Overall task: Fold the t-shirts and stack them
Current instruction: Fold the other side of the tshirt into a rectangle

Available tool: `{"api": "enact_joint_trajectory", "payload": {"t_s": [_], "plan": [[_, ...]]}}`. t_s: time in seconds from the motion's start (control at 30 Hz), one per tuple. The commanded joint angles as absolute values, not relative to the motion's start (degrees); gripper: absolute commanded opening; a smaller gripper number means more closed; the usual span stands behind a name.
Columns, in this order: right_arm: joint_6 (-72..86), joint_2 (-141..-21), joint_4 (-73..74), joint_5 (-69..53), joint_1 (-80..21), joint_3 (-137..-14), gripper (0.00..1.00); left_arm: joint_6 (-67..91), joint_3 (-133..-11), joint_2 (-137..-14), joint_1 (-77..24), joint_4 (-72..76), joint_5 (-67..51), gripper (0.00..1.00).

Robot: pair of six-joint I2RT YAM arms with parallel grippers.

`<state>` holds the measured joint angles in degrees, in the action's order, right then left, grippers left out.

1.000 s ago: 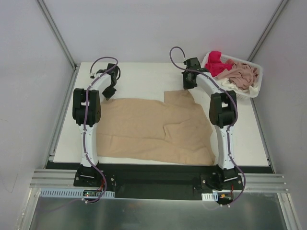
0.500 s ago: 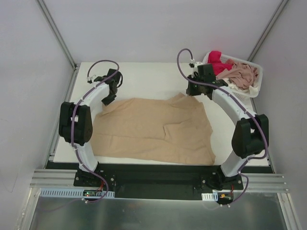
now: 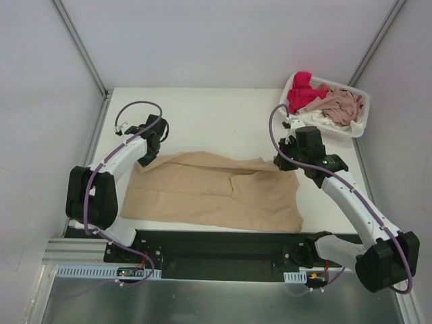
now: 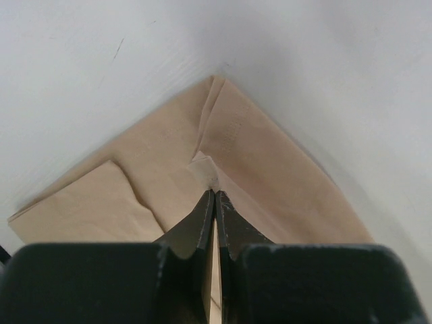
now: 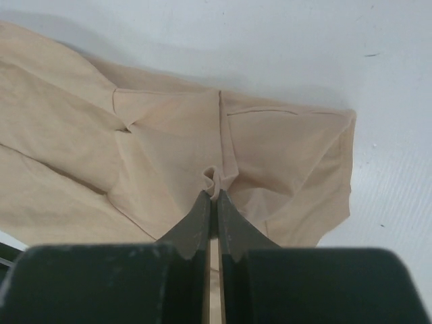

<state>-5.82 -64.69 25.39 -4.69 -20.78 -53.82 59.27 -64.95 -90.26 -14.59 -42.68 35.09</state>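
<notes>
A large tan-beige t-shirt (image 3: 209,192) lies spread on the white table, its far edge lifted and drawn toward the near side. My left gripper (image 3: 144,159) is shut on the shirt's far left corner; the left wrist view shows cloth (image 4: 223,145) pinched at the fingertips. My right gripper (image 3: 282,162) is shut on the shirt's far right corner; the right wrist view shows a fold of cloth (image 5: 223,152) between the fingertips. A bright red-pink shirt (image 3: 302,91) and a dusty pink shirt (image 3: 341,104) lie in the basket.
A white plastic lattice basket (image 3: 358,121) stands at the far right corner of the table (image 3: 223,115). Grey walls and metal frame rails enclose the table on the left, back and right.
Both grippers have pulled the shirt's far corners toward the near edge. The far edge has moved nearer and the shirt now covers a shorter strip of the table.
</notes>
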Motion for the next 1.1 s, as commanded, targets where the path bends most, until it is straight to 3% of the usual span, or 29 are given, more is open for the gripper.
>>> {"api": "enact_joint_trajectory", "payload": {"t_s": [0.0, 0.6, 0.9, 0.93, 1.03, 1.07], "plan": [[-4.0, -59.9, 29.5, -1.8, -20.8, -50.8, 0.01, 60.4, -62.9, -85.3, -14.9, -43.5, 38.2, 0.00], [-0.5, -51.2, 34.9, -3.2, -20.8, -41.2, 0.05, 63.5, -54.1, -75.5, -14.9, -43.9, 40.3, 0.00], [3.8, -51.5, 35.2, -10.6, -21.4, -35.4, 0.16, 65.4, -51.8, -77.7, -14.8, -45.0, 39.1, 0.00], [4.3, -51.6, 36.0, -11.6, -21.4, -35.0, 0.17, 65.7, -51.3, -77.7, -14.8, -45.3, 39.1, 0.10], [6.9, -51.2, 39.6, -13.6, -21.8, -32.8, 0.28, 66.6, -50.6, -76.8, -14.9, -46.8, 38.8, 0.21], [7.5, -50.7, 40.6, -14.1, -21.9, -32.3, 0.34, 66.8, -50.4, -76.3, -14.8, -47.1, 38.5, 0.37]]}}
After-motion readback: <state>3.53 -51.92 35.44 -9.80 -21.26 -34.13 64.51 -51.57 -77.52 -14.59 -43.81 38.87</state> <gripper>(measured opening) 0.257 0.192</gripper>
